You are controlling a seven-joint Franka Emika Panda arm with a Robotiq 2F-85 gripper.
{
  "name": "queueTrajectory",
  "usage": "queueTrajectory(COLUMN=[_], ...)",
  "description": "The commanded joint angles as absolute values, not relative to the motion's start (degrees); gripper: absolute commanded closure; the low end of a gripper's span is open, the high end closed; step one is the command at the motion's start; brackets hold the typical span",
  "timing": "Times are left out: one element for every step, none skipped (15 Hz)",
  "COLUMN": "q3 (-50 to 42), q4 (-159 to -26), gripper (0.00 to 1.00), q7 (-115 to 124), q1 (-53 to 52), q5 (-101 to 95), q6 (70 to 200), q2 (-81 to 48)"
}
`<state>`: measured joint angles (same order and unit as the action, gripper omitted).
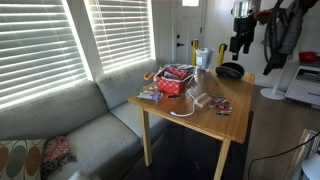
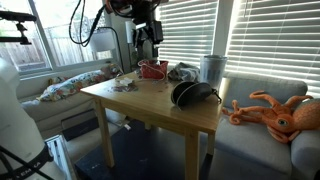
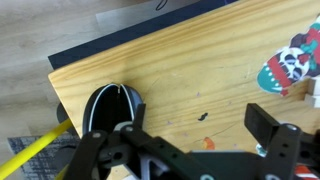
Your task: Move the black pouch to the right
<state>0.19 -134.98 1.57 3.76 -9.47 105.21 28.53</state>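
The black pouch (image 1: 230,70) lies near a far corner of the wooden table (image 1: 200,120). In an exterior view (image 2: 192,94) it sits near the table's edge. In the wrist view the black pouch (image 3: 108,108) lies at the lower left, by the table's corner, with a pale seam line along its edge. My gripper (image 1: 240,42) hangs above the table, also seen in an exterior view (image 2: 148,45). In the wrist view my gripper (image 3: 195,125) is open and empty over bare wood. Its left finger is close to the pouch, with no visible contact.
A red patterned container (image 1: 175,82) (image 2: 153,68) (image 3: 290,65) stands mid-table with clutter around it. A small dark card (image 1: 222,107) lies near the front edge. A grey bucket (image 2: 211,68) and grey cloth (image 2: 183,72) stand behind. A sofa (image 1: 90,130) and an orange octopus plush (image 2: 280,112) flank the table.
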Motion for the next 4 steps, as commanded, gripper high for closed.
queueTrajectory(q3=[0.3, 0.7, 0.8, 0.8], q4=[-135.6, -136.3, -136.8, -137.1], gripper=[0.0, 0.0, 0.0, 0.0], q7=[1.2, 1.0, 0.8, 0.6], q1=[2.4, 1.9, 1.7, 1.7], q5=[-9.6, -9.6, -9.6, -9.7], q6=[104.6, 104.6, 104.6, 104.6], q2=[29.8, 30.8, 31.4, 31.7])
